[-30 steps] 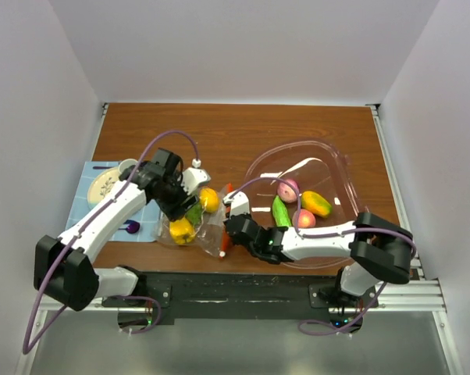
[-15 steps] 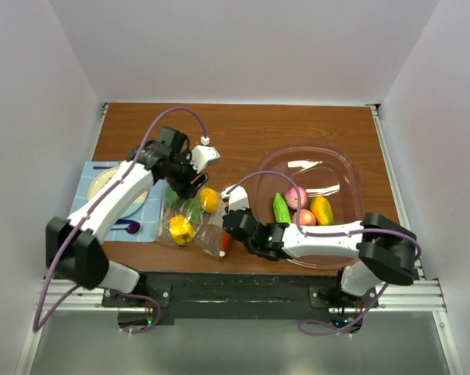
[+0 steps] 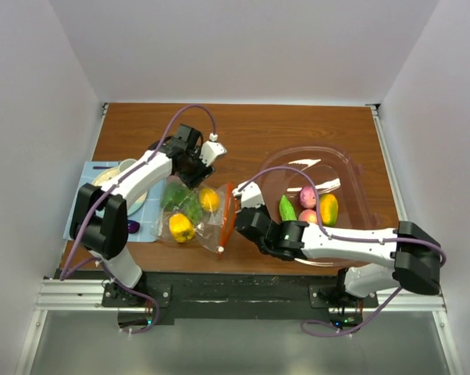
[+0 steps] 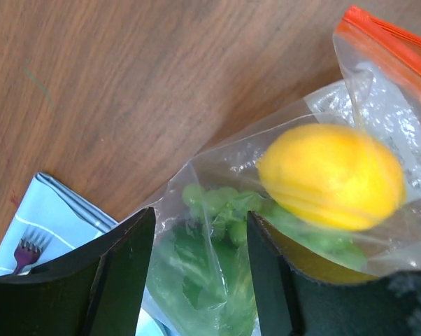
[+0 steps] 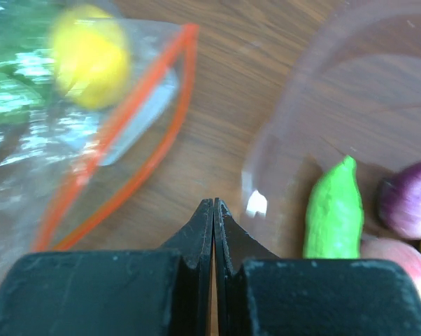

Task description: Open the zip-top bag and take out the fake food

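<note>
The zip-top bag (image 3: 205,228) lies on the bench (image 3: 297,125) at near left of centre, its orange zip strip (image 3: 228,211) along its right edge. In the right wrist view the strip's two lines stand apart. Some of the fake food (image 3: 209,199) is inside the bag: a yellow fruit, a yellow pepper (image 3: 180,227) and green pieces (image 3: 178,197). The left claw (image 4: 200,217) hangs over the bag's far end with its fingers (image 4: 123,276) spread apart, the green pieces showing between them. The right claw (image 5: 214,204) is pressed closed with nothing seen between its tips, over bare wood between the bag and the clear tub (image 3: 348,168). The tub, on the right, holds a green piece (image 3: 285,208), a purple one (image 3: 307,195), a peach one (image 3: 307,216) and an orange-yellow one (image 3: 327,208).
</note>
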Action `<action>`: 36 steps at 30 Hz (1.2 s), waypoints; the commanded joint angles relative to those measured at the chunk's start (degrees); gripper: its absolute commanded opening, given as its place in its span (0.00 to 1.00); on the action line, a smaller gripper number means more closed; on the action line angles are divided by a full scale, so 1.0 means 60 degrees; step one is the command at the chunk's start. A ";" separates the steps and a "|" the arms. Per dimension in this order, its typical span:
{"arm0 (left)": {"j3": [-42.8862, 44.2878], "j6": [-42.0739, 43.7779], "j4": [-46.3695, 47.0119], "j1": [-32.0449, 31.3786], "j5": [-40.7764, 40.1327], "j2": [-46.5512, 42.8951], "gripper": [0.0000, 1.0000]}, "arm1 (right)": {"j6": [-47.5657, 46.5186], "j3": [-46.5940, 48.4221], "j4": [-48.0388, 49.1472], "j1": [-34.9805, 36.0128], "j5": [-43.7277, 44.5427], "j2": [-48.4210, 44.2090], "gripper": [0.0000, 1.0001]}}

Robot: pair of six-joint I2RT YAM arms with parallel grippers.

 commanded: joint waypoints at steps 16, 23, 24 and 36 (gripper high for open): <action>-0.1086 0.0175 0.0956 -0.0239 -0.0357 0.0296 0.57 | -0.0429 0.1802 0.1422 0.0203 -0.0436 0.2337 0.00; -0.1087 0.0175 0.0752 -0.0239 -0.0079 0.0281 0.56 | -0.0473 0.1538 0.2212 0.0013 -0.0978 0.2702 0.00; -0.1058 0.0160 0.0722 -0.0239 0.0008 0.0267 0.56 | -0.0458 0.1509 0.2446 0.0012 -0.1081 0.2789 0.00; -0.1102 -0.0030 0.0181 -0.0253 0.0521 -0.0026 0.54 | -0.0195 0.1318 0.4044 -0.0222 -0.2327 0.4254 0.27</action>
